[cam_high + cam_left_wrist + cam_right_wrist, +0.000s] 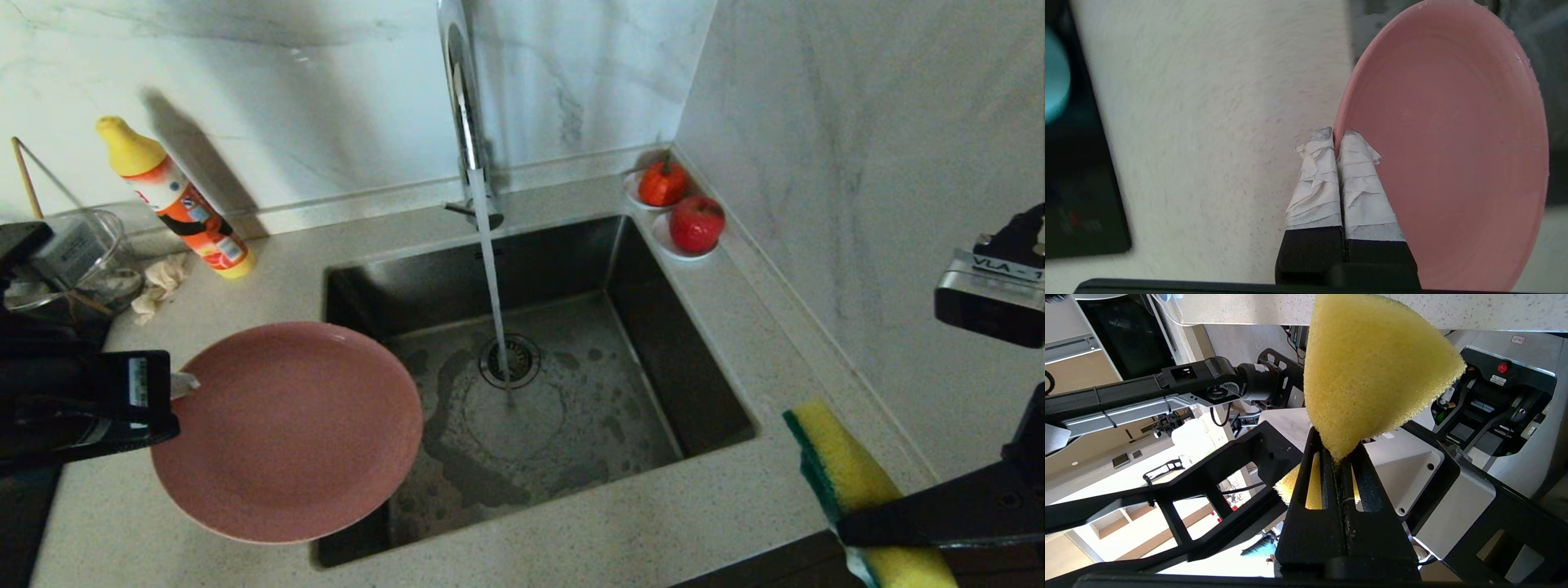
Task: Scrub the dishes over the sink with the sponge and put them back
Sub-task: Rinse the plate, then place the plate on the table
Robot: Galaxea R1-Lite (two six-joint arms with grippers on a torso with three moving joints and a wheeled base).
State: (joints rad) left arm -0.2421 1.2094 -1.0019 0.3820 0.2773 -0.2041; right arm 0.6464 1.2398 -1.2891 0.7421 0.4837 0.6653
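My left gripper [184, 384] is shut on the left rim of the pink plate [286, 429]. It holds the plate nearly level above the counter, and the plate reaches over the front left corner of the sink [620, 359]. The taped fingertips [1355, 143] pinch the plate's rim [1449, 143] in the left wrist view. At the front right, my right gripper [849, 531] is shut on the yellow sponge [845, 469] with a green layer, beyond the counter's front edge. The squeezed sponge [1372, 371] bulges above my right gripper [1336, 453]. A blurred teal shape [1054, 77] sits at the edge of the left wrist view.
Water runs from the chrome tap [465, 106] onto the drain [510, 359]. A yellow-capped bottle [175, 200], a glass bowl [77, 257] and a beige rag [163, 282] stand on the counter at back left. Red fruit [695, 223] on saucers sit by the right wall.
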